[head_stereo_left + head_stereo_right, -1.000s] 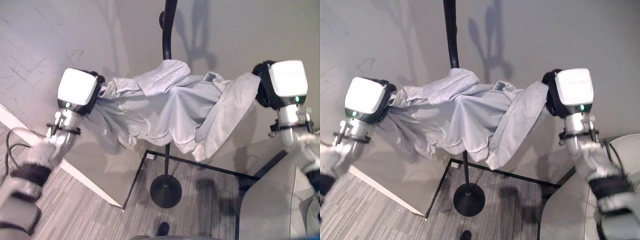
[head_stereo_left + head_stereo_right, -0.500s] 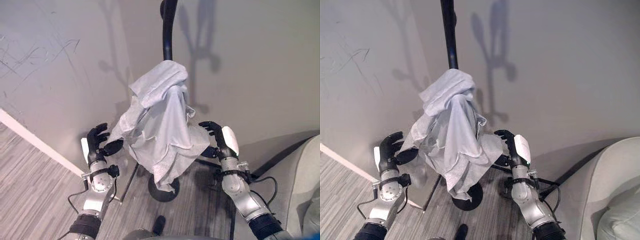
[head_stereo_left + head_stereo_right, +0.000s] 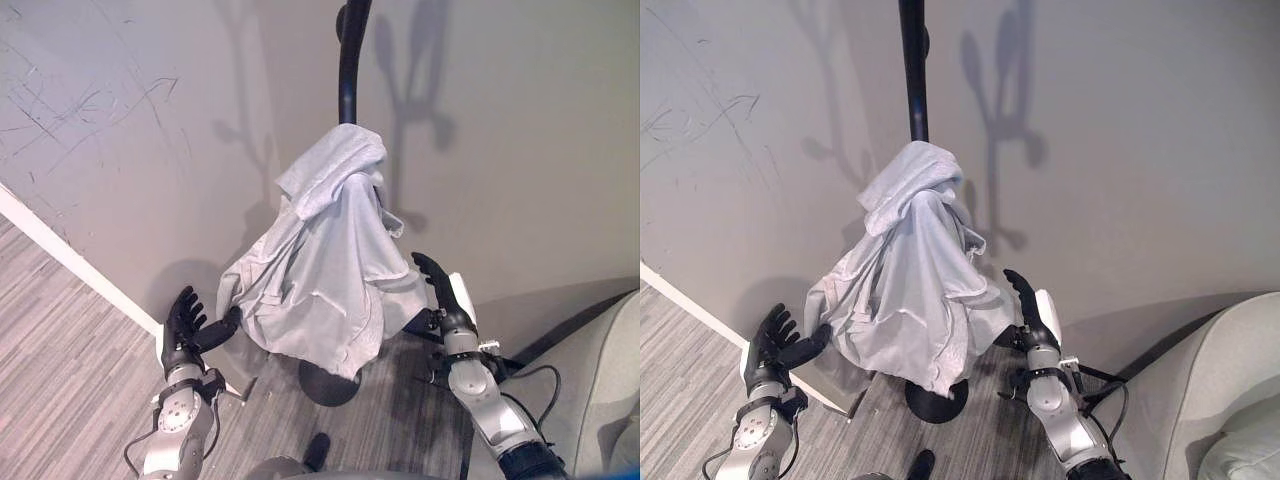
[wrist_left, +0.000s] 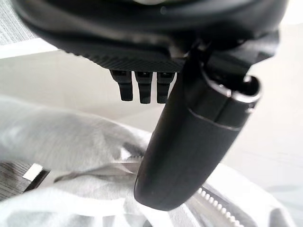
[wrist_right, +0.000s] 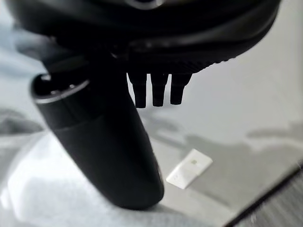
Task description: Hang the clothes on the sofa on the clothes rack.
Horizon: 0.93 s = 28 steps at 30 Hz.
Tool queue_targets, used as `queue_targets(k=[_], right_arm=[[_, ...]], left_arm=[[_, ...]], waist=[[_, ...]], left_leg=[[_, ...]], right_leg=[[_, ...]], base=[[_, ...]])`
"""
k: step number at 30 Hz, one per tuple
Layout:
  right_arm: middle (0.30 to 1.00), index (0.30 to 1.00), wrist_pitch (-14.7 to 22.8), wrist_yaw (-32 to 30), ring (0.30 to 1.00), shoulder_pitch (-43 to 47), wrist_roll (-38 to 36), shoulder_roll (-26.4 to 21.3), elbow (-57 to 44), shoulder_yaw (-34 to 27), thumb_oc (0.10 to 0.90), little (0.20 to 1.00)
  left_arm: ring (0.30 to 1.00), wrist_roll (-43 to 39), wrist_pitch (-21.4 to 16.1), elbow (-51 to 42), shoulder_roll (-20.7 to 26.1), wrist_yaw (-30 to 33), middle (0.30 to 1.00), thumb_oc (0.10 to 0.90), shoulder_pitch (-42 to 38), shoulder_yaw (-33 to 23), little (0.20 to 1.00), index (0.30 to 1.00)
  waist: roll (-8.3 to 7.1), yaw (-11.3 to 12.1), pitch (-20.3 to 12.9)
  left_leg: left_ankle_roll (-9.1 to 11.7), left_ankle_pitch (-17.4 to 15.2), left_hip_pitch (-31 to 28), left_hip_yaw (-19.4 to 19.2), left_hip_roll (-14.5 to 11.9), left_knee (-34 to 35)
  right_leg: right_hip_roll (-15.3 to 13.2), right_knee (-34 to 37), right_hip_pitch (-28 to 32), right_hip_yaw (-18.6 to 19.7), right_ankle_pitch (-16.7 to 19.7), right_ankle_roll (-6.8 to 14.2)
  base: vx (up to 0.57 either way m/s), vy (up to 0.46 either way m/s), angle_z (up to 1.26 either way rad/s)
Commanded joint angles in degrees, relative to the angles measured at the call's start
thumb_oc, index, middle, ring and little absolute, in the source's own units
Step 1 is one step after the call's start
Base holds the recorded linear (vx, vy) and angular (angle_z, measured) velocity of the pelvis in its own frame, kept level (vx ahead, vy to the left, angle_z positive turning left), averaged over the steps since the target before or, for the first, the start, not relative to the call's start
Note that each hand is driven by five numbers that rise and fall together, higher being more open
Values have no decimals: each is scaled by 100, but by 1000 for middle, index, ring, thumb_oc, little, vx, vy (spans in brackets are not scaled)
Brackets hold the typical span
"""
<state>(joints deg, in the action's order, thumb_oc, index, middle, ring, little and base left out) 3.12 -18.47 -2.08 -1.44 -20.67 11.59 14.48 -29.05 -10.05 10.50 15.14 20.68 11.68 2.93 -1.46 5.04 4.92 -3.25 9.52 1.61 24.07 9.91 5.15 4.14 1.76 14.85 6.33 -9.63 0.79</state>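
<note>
A light grey garment (image 3: 325, 270) hangs draped over the black clothes rack pole (image 3: 349, 65), falling in folds down to just above the rack's round base (image 3: 325, 383). My left hand (image 3: 185, 322) is low at the garment's left edge, open with fingers spread and its thumb close to the cloth. At the garment's lower right edge my right hand (image 3: 440, 288) is open too, fingers straight. The left wrist view has straight fingertips (image 4: 142, 90) above the grey cloth (image 4: 57, 142). Straight fingers (image 5: 158, 92) in the right wrist view hold nothing.
The rack stands against a grey wall (image 3: 520, 130) with a white skirting board (image 3: 70, 260) on the left. A light grey sofa (image 3: 600, 400) fills the lower right corner. Grey striped carpet (image 3: 60, 350) covers the floor.
A second ago both hands held the garment stretched wide at rack height. They have let go and dropped beside it; the garment now hangs from the pole. The camera has shifted slightly.
</note>
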Motion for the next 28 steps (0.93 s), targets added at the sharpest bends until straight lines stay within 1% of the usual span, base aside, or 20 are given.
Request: queue_targets(k=[1,2,4,5,6,9,10,11,12,14,16,17,18,19,20,21,22,24,26,28], right_arm=[[900,900,1066,434,900,-194,-1132,22,-415,-394,800,900],[900,900,1335,741,900,-313,-2578,358,-281,-582,800,900],[900,900,1462,1220,900,-482,-3422,527,-59,-691,800,900],[900,900,1474,1489,900,-558,-4093,663,350,-753,800,900],[900,900,1476,1494,900,-552,-4097,661,355,-755,800,900],[900,900,1314,1835,900,-630,-5052,1000,902,-805,800,900],[900,900,1314,1835,900,-629,-5052,1000,903,-804,800,900],[900,900,1197,1839,900,-653,-5127,1144,1293,-760,800,900],[900,900,1124,1828,900,-658,-5061,1209,1589,-731,800,900],[900,900,1005,1851,900,-645,-4951,1285,2013,-651,800,900],[900,900,898,1797,900,-566,-4985,1396,2521,-531,800,900],[900,900,899,1800,900,-558,-4987,1399,2526,-531,800,900],[900,900,753,1747,900,-454,-5125,1551,3063,-520,800,900],[900,900,755,1753,900,-441,-5127,1555,3073,-521,800,900],[900,900,554,1725,900,-287,-5144,1618,3769,-497,800,900],[900,900,415,1767,900,-135,-5229,1662,4249,-553,800,900],[900,900,416,1769,900,-131,-5229,1662,4252,-554,800,900],[900,900,-68,1873,900,258,-5100,1713,5866,-850,800,900],[900,900,-209,1872,900,339,-4772,1697,6672,-1207,800,900],[900,900,-209,1852,900,329,-4822,1668,7050,-1524,800,900]], left_arm=[[900,-184,-709,-226,327,-512,900,800,-153,-294,900,900],[900,-230,-716,-23,395,-635,900,800,-65,-374,900,900],[900,9,-764,308,466,-769,900,800,8,-394,900,900],[900,-365,-796,913,338,-1041,900,800,-1,-448,900,900],[900,-370,-800,920,339,-1047,900,800,-8,-448,900,900],[900,-2438,-593,1959,-306,-1726,900,800,-191,-844,900,900],[900,-2439,-594,1961,-306,-1728,900,800,-193,-845,900,900],[900,-3636,-461,2515,-735,-2075,900,800,-367,-1220,900,900],[900,-4173,-384,2796,-941,-2225,900,800,-446,-1453,900,900],[900,-4463,-335,3265,-1055,-2296,900,800,-538,-1681,900,900],[900,-4466,-278,3987,-1038,-2220,900,800,-661,-1865,900,900],[900,-4468,-276,3999,-1032,-2228,900,800,-672,-1871,900,900],[900,-4301,-158,4773,-931,-2143,900,800,-758,-2067,900,900],[900,-4303,-155,4792,-920,-2155,900,800,-774,-2075,900,900],[900,-3799,-16,5579,-766,-2072,900,800,-806,-2099,900,900],[900,-3336,96,5991,-674,-2040,900,800,-853,-2041,900,900],[900,-3336,96,5993,-673,-2042,900,800,-856,-2042,900,900],[900,-2288,357,6971,-562,-2131,900,800,-884,-1857,900,900],[900,-1754,415,7277,-565,-2189,900,800,-880,-1786,900,900],[900,-1410,445,7338,-595,-2259,900,800,-868,-1623,900,900]], waist=[[153,54,-622],[154,35,-616],[158,26,-604],[150,37,-595],[152,30,-608],[124,35,-600],[124,30,-607],[100,52,-607],[85,62,-608],[70,70,-624],[60,101,-641],[57,99,-636],[59,118,-657],[54,114,-649],[60,156,-643],[62,159,-656],[62,158,-657],[77,226,-677],[84,267,-704],[98,254,-732]], left_leg=[[-83,-746,-116,-261,-83,-15],[-75,-755,-111,-285,-90,-15],[-62,-760,-115,-291,-87,-15],[-57,-781,-150,-302,-84,-15],[-52,-764,-122,-294,-85,-15],[-49,-773,-143,-294,-81,-15],[-48,-770,-133,-288,-80,-15],[-46,-787,-160,-293,-77,-15],[-49,-797,-171,-288,-75,-15],[-45,-805,-177,-286,-72,-15],[-35,-814,-193,-289,-74,-15],[-35,-814,-193,-289,-74,-15],[-30,-820,-206,-298,-77,-15],[-29,-820,-206,-297,-77,-15],[-28,-827,-244,-304,-77,-15],[-22,-810,-224,-284,-75,-15],[-21,-808,-219,-283,-75,-15],[-35,-813,-237,-256,-64,-15],[-37,-796,-219,-213,-48,-15],[-31,-748,-178,-152,-42,-15]], right_leg=[[-112,324,-891,-86,675,-27],[-112,324,-897,-75,677,-29],[-115,324,-898,-95,676,-21],[-119,324,-866,-88,657,-20],[-117,324,-893,-95,670,-17],[-111,324,-866,-82,653,-22],[-111,324,-876,-87,654,-22],[-110,324,-845,-80,643,-29],[-110,324,-831,-77,636,-35],[-109,324,-824,-89,629,-40],[-108,324,-805,-106,618,-49],[-108,324,-804,-106,618,-49],[-112,324,-794,-127,606,-60],[-112,324,-794,-128,605,-61],[-116,324,-759,-144,592,-69],[-117,324,-775,-177,597,-73],[-117,324,-779,-178,597,-72],[-127,324,-756,-254,567,-87],[-135,324,-758,-330,554,-80],[-136,324,-791,-386,564,-76]], base=[[0,0,0],[0,0,0],[3,0,-2],[2,1,-4],[0,0,0],[0,0,0],[0,0,0],[0,0,0],[0,0,0],[18,-16,5],[9,-10,2],[0,0,0],[0,0,0],[0,0,0],[7,-8,-5],[7,-7,-10],[-4,-1,-6],[13,4,4],[28,14,13],[15,19,24]])
